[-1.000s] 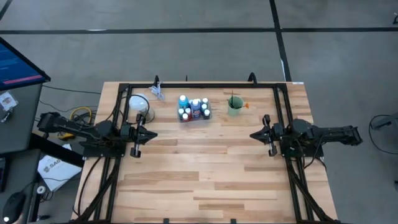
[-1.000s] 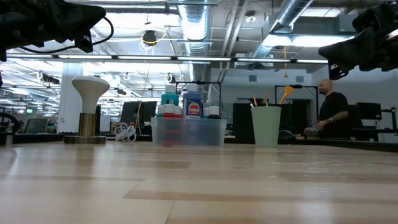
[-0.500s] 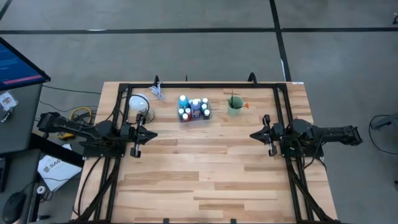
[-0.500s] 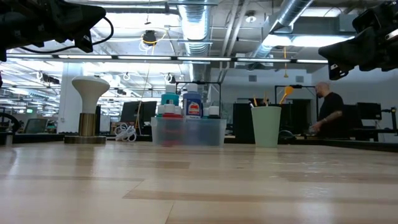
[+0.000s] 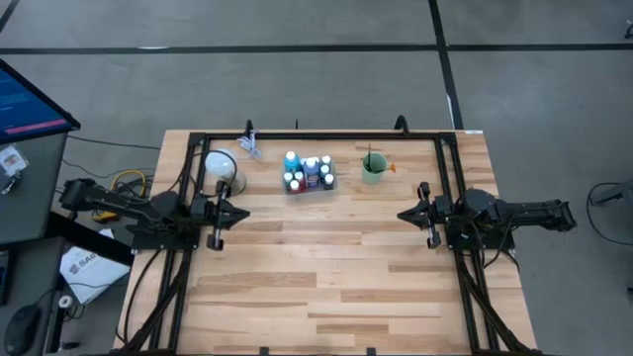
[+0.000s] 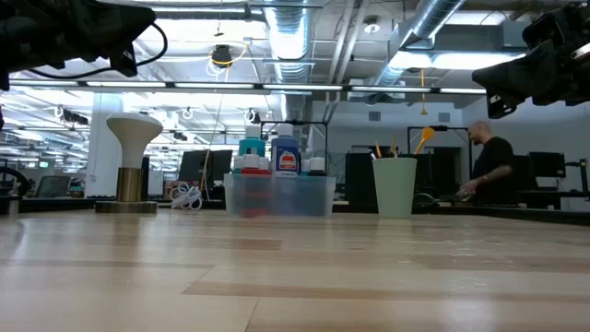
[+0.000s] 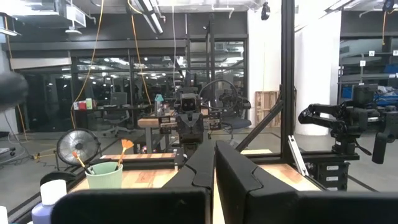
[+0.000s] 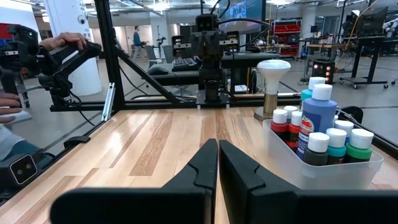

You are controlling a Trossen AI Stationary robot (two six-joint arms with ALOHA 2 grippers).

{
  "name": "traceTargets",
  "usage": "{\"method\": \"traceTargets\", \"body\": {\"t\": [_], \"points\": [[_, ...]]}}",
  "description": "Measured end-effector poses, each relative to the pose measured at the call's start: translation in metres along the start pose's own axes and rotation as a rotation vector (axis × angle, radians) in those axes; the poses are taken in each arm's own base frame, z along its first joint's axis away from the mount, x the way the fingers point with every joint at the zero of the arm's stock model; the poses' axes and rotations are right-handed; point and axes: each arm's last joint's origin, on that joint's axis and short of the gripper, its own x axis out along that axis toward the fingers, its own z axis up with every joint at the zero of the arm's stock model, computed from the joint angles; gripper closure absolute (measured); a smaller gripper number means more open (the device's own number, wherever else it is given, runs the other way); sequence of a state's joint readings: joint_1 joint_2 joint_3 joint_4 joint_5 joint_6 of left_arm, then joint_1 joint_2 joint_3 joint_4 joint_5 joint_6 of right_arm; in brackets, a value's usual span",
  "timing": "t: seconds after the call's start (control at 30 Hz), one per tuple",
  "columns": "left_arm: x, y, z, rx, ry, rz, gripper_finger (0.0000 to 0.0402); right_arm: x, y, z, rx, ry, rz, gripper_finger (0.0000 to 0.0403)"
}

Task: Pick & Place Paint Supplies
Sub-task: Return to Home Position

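Note:
Several white-capped paint bottles (image 5: 309, 172) in blue, teal, green and red stand upright in a clear plastic tray (image 6: 278, 195) near the table's far edge; the right wrist view shows them too (image 8: 318, 127). Thin brushes (image 6: 395, 146), one orange-tipped (image 6: 425, 136), stand in a translucent green cup (image 5: 373, 168) to the tray's right. My left gripper (image 5: 243, 212) hovers shut at the table's left, nearer than the tray. My right gripper (image 5: 402, 215) hovers shut at the table's right, nearer than the cup. Both point toward the table's middle.
A white mushroom-shaped lamp (image 5: 220, 164) stands left of the tray, on the far-left part of the table. Black frame rails (image 5: 297, 136) run along the table's far edge and both sides. Bare wood (image 5: 316, 267) lies between the grippers and toward the near edge. A person (image 6: 489, 166) stands in the room behind.
Both arms and the supplies stand as before. Only the person in the room behind the table has shifted a little.

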State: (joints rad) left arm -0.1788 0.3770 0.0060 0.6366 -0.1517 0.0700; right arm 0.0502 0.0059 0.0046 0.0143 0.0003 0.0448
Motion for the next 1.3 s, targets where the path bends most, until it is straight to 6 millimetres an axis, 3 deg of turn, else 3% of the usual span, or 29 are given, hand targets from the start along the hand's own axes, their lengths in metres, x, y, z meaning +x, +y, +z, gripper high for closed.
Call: {"method": "traceTargets", "body": {"t": [0.2, 0.63, 0.83, 1.3], "points": [[-0.005, 0.001, 0.004, -0.011, -0.03, 0.002, 0.04, 0.0, 0.0, 0.0, 0.0, 0.001, 0.0, 0.0392], [-0.024, 0.012, -0.012, -0.047, 0.155, 0.078, 0.04, 0.0, 0.0, 0.0, 0.0, 0.0, 0.0, 0.0392], [-0.026, 0.02, -0.02, -0.082, 0.228, 0.098, 0.04, 0.0, 0.0, 0.0, 0.0, 0.0, 0.0, 0.0392], [-0.026, 0.03, -0.018, -0.066, 0.216, 0.148, 0.04, 0.0, 0.0, 0.0, 0.0, 0.0, 0.0, 0.0392]]}}
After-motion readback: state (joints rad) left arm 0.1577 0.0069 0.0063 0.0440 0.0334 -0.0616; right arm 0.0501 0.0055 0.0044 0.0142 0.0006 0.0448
